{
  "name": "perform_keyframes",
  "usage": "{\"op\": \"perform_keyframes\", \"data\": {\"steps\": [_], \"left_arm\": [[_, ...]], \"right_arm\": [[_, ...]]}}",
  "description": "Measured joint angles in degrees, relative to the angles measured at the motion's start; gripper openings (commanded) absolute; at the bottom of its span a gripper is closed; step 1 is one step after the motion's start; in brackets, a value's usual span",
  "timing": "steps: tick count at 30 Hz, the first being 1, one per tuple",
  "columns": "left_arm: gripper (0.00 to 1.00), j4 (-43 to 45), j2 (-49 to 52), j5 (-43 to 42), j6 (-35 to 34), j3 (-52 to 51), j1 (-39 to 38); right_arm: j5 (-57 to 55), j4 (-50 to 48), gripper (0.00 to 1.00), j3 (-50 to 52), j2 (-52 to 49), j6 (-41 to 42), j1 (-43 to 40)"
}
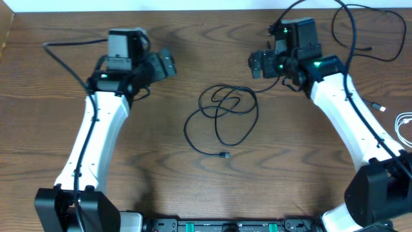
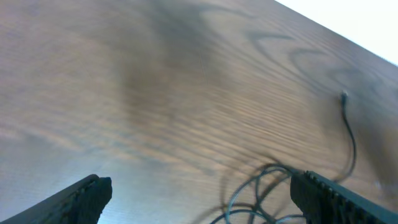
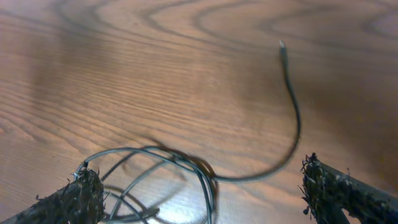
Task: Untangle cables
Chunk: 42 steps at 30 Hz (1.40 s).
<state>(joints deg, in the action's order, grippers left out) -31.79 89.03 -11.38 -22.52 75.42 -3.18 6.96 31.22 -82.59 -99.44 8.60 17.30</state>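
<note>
- Table check, what's on it?
- Brown wood-grain table (image 1: 161, 174), with two arms coming in from the near edge. Left arm (image 1: 96, 132) leans to the back right, right arm (image 1: 347, 119) to the back left.
- Claws?
- Left gripper (image 1: 165, 64) faces the centre. In its wrist view the gripper (image 2: 200, 182) has its fingers spread wide and grips nothing. Right gripper (image 1: 260, 63) faces it from the other side. Its wrist view shows the same: gripper (image 3: 199, 174) with fingers wide apart and nothing clamped.
- Cables?
- Black cable (image 1: 185, 131) sits at table centre in loose overlapping loops, between the two grippers and touching neither. The right wrist view shows the loops (image 3: 205, 180) low in frame, flat on the wood, with a tail curving away. One plug end (image 1: 224, 155) lies free toward the front edge.
- Others?
- Second black cable (image 1: 402, 35) lies in wide loops at the back right corner, beyond the right arm. White cable (image 1: 402, 124) is coiled at the right edge, partly cut off by the frame.
</note>
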Motion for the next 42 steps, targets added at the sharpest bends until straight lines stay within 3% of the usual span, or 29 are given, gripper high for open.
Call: {"op": "perform_keyframes", "data": {"steps": [12,33,42], "left_arm": [[0.99,-5.64,0.0,4.98,-7.56,0.0,3.17],[0.99,-8.07,0.0,5.77,-8.83,0.0,2.91],[0.99,-8.48,0.0,5.77,-8.83,0.0,2.91]], "right_arm": [[-1.4,-5.77,0.99,-0.09,-9.09,-4.15,4.55],[-3.15,-9.73,0.99,-0.09,-15.47,-5.46,5.38],[-1.42,3.58,0.99,-0.39,-16.24,-9.31,9.66]]}}
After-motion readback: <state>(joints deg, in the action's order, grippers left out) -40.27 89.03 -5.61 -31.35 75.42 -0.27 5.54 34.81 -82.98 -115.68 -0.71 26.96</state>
